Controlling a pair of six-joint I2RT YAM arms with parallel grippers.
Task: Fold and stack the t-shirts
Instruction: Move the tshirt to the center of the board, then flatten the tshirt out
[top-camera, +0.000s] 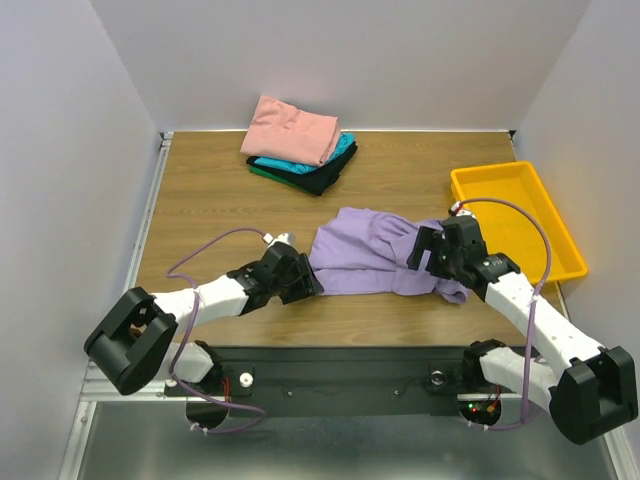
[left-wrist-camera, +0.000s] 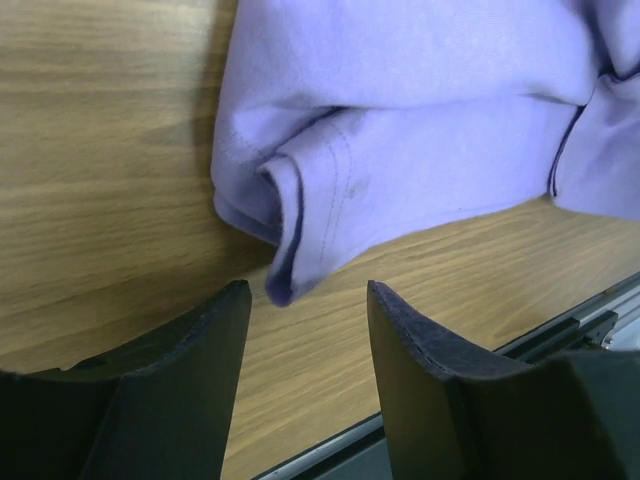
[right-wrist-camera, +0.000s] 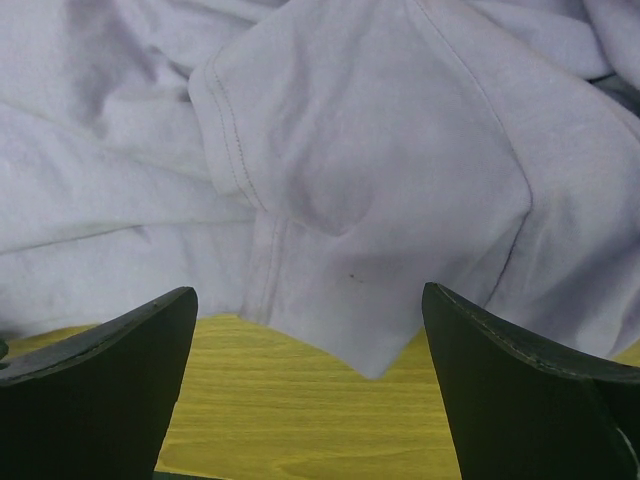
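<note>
A light purple t-shirt (top-camera: 365, 252) lies crumpled near the table's front middle. It also shows in the left wrist view (left-wrist-camera: 400, 130) and the right wrist view (right-wrist-camera: 350, 170). My left gripper (top-camera: 303, 283) is open and empty at the shirt's left edge, with a folded corner just ahead of its fingers (left-wrist-camera: 215, 340). My right gripper (top-camera: 428, 262) is open and empty over the shirt's right end, a sleeve corner between its fingers (right-wrist-camera: 490, 370). A stack of folded shirts stands at the back: salmon-pink (top-camera: 292, 128) on top, then teal (top-camera: 335, 157), black (top-camera: 325, 178) and green (top-camera: 268, 172).
A yellow plastic tray (top-camera: 517, 220) stands at the table's right edge, close to my right arm. White walls enclose the table on three sides. A metal rail (left-wrist-camera: 590, 320) runs along the front edge.
</note>
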